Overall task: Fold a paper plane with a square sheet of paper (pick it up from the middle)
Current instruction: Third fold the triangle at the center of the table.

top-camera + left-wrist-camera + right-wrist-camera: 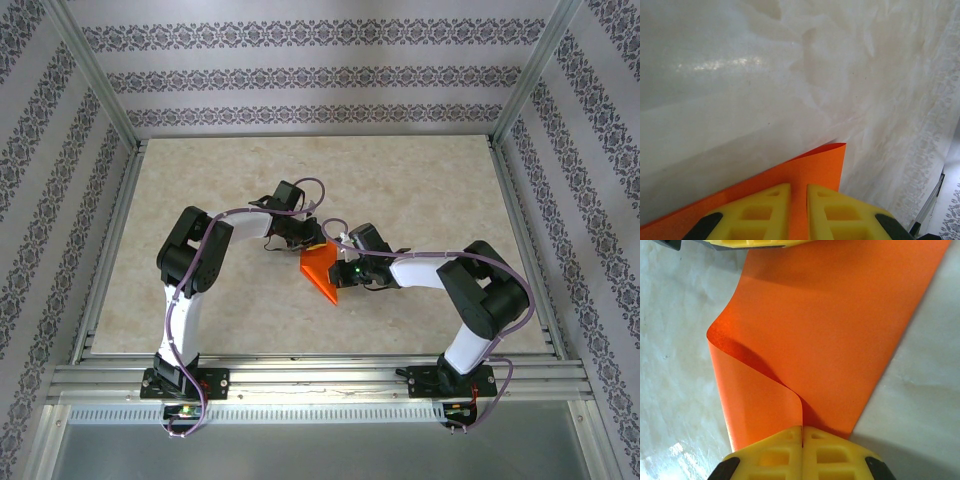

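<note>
We see a thin, bright orange square sheet of paper [322, 270], partly curled over on itself. A beige marbled table [430, 190] spreads out beneath the sheet on every side. At the sheet's far left edge, the left claw [300, 243] holds its yellow fingers [765, 210] slightly apart over the paper. At the sheet's right edge, the right claw [342, 272] has its yellow fingers [775, 450] pressed together on a raised fold of the paper. Both arms bend inward toward the sheet.
</note>
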Tool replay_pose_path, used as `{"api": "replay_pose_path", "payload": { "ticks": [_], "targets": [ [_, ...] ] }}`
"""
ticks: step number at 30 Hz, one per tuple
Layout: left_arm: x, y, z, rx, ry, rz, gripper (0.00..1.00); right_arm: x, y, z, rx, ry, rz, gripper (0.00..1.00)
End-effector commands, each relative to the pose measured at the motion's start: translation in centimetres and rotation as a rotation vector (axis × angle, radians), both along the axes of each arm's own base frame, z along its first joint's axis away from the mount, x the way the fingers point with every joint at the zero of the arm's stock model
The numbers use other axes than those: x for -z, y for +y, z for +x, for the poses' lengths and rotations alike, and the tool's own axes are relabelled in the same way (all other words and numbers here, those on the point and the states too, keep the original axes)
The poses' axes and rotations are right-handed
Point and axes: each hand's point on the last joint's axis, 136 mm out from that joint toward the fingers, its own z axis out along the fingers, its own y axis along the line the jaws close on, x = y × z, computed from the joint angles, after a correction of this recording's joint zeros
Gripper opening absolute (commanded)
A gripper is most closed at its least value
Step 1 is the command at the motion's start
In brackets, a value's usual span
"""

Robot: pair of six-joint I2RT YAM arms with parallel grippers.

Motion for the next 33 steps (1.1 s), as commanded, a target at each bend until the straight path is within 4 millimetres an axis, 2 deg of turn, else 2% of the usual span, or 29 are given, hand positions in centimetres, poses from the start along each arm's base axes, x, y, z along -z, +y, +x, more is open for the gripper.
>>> {"api": "replay_pose_path", "payload": {
  "ticks": [1,6,9,11,17,21,26,33],
  "targets": [
    [-1.5,0.0,-0.6,-0.001,-0.010,0.011,0.19,0.9,-0.1,-0.5,-0.021,0.014,-0.038,0.00],
    [-5.9,-0.2,0.6,-0.012,-0.109,-0.024,0.25,0.9,-0.2,-0.6,-0.022,0.014,-0.040,0.00],
    [-7.5,0.4,0.5,-0.048,-0.142,-0.022,0.27,0.9,-0.1,-0.6,-0.024,0.012,-0.039,0.00],
    [-7.7,1.0,-0.2,-0.074,-0.142,-0.022,0.25,0.9,-0.1,-0.6,-0.025,0.014,-0.038,0.00],
    [-7.8,1.8,-3.7,-0.147,-0.098,-0.139,0.08,0.9,-0.2,-0.6,-0.022,0.013,-0.041,0.00],
    [-7.1,1.9,-6.3,-0.166,-0.045,-0.223,0.00,1.0,-0.3,-0.6,-0.018,0.014,-0.043,0.00],
    [-5.4,1.3,-8.6,-0.151,-0.002,-0.205,0.00,1.1,-0.2,-0.8,-0.023,0.018,-0.043,0.00],
    [-4.0,0.3,-9.2,-0.136,0.025,-0.193,0.00,1.0,-0.2,-0.7,-0.019,0.016,-0.043,0.00]
  ]
}}
